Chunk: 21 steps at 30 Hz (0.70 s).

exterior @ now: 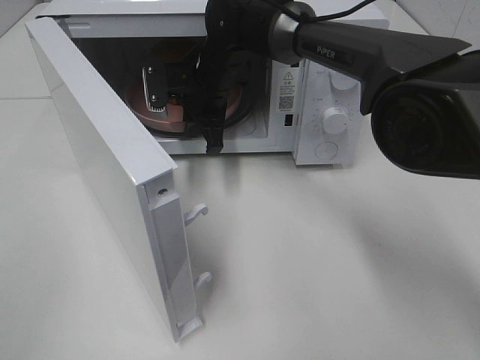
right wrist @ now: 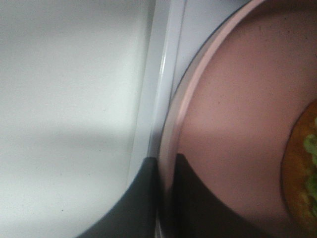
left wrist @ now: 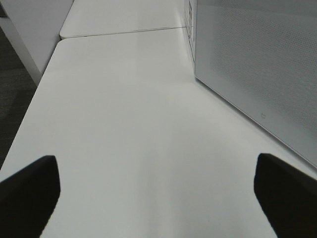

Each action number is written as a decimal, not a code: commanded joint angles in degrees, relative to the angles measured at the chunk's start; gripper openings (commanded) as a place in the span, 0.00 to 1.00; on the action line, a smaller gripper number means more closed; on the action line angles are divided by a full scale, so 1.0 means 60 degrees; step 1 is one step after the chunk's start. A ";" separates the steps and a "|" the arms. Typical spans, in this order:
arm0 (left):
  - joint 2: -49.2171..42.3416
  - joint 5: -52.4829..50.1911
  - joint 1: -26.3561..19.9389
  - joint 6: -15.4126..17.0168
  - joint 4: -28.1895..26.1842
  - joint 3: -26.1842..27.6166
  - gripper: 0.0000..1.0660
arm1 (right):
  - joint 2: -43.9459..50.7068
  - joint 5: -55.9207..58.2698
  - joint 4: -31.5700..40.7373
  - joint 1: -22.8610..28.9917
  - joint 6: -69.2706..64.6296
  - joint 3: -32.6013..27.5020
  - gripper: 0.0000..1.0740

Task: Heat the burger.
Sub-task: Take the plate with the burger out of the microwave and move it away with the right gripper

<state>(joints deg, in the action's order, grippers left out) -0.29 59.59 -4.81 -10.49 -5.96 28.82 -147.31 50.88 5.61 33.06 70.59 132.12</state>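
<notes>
The burger (right wrist: 303,168) shows only as a brown-orange and green sliver on the pink plate (right wrist: 237,109) in the right wrist view. In the high view the plate (exterior: 137,101) lies inside the open microwave (exterior: 330,82), and the arm hides the burger there. My right gripper (exterior: 161,101) reaches into the cavity. Its dark fingers (right wrist: 143,198) are shut on the plate's rim, one on either side. My left gripper (left wrist: 158,198) hangs open over the bare white table (left wrist: 138,124) beside the microwave's perforated side wall (left wrist: 257,59), holding nothing.
The microwave door (exterior: 97,150) swings far out to the left, its latch hooks (exterior: 196,214) sticking out over the table. The control panel with its dial (exterior: 335,120) is on the microwave's right. A seam (left wrist: 119,32) joins two table tops.
</notes>
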 commanded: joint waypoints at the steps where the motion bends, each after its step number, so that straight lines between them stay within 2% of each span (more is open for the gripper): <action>1: -0.0181 -0.0038 -0.0010 0.0057 0.0019 -0.0029 0.95 | -0.0191 0.1270 -0.0048 -0.0029 -0.0029 -0.0134 0.00; 21: -0.0181 -0.0038 -0.0010 0.0057 0.0019 -0.0029 0.95 | 0.0458 0.2330 0.0029 0.0172 0.0277 -0.0353 0.00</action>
<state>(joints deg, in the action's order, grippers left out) -0.29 59.59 -4.81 -10.49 -5.96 28.82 -144.39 59.59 4.64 33.40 71.73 130.98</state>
